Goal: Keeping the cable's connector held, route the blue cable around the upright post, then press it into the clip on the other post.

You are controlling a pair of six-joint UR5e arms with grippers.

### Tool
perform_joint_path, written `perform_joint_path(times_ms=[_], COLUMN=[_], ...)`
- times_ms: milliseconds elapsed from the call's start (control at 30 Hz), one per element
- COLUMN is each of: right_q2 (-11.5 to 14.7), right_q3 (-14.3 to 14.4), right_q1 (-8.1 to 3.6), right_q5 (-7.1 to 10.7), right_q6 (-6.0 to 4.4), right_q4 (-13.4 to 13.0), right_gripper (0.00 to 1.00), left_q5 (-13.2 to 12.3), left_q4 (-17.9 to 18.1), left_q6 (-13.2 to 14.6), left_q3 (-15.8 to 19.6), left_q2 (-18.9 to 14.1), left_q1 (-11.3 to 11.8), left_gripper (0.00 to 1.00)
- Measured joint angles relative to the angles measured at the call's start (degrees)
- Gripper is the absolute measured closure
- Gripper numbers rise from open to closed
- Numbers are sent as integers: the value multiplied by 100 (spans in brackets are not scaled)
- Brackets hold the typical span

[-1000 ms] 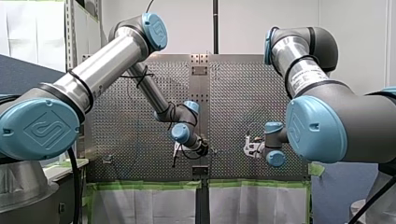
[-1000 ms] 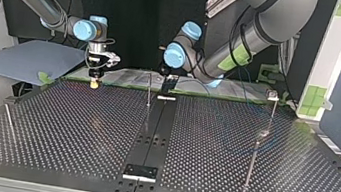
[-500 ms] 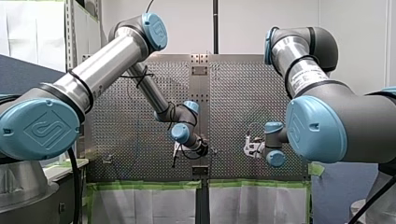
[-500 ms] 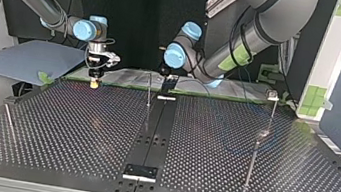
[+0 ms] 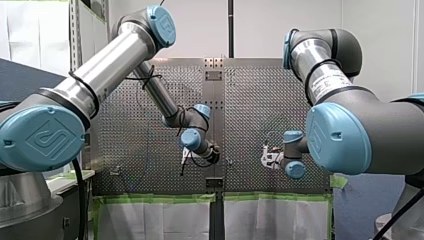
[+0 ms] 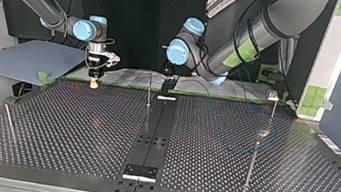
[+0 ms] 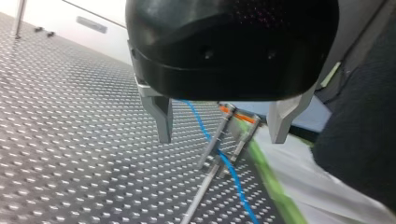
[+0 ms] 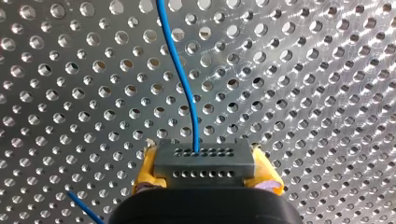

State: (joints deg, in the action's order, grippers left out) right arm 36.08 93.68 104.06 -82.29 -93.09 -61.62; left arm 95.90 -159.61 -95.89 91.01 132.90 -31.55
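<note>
Blue cable (image 8: 180, 79) runs from the connector (image 8: 204, 158), which the right gripper (image 8: 205, 168) clamps between yellow pads at the top view's far left. Left gripper (image 7: 220, 129) has lifted slightly, fingers spread and empty, straddling cable and post (image 7: 214, 143); routing seems not yet started.

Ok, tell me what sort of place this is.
Most likely a robotics lab work cell: my left arm and my right arm flank a perforated metal table fitted with thin upright posts, edged in green tape, with a blue cable rigged for testing.
</note>
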Motion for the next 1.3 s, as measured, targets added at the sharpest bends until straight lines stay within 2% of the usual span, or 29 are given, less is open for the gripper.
perform_joint_path(times_ms=[333, 733, 833, 1300], right_q2=[-1, 0, 0, -1], right_q3=[3, 3, 3, 2], right_q1=[-18, -29, -29, -40], right_q5=[2, -2, -4, 35], right_q6=[0, -9, -23, -65], right_q4=[15, 60, 55, 60], right_gripper=[100, 100, 100, 100], left_q5=[577, 1114, 1256, 1388], left_q4=[579, 1257, 1324, 1356], left_q6=[-551, -1234, -1386, -1330], left_q3=[583, 1266, 1443, 2182], left_q2=[-584, -1266, -1442, -2183], left_q1=[-150, -225, -233, -245], left_gripper=[0, 0, 0, 0])
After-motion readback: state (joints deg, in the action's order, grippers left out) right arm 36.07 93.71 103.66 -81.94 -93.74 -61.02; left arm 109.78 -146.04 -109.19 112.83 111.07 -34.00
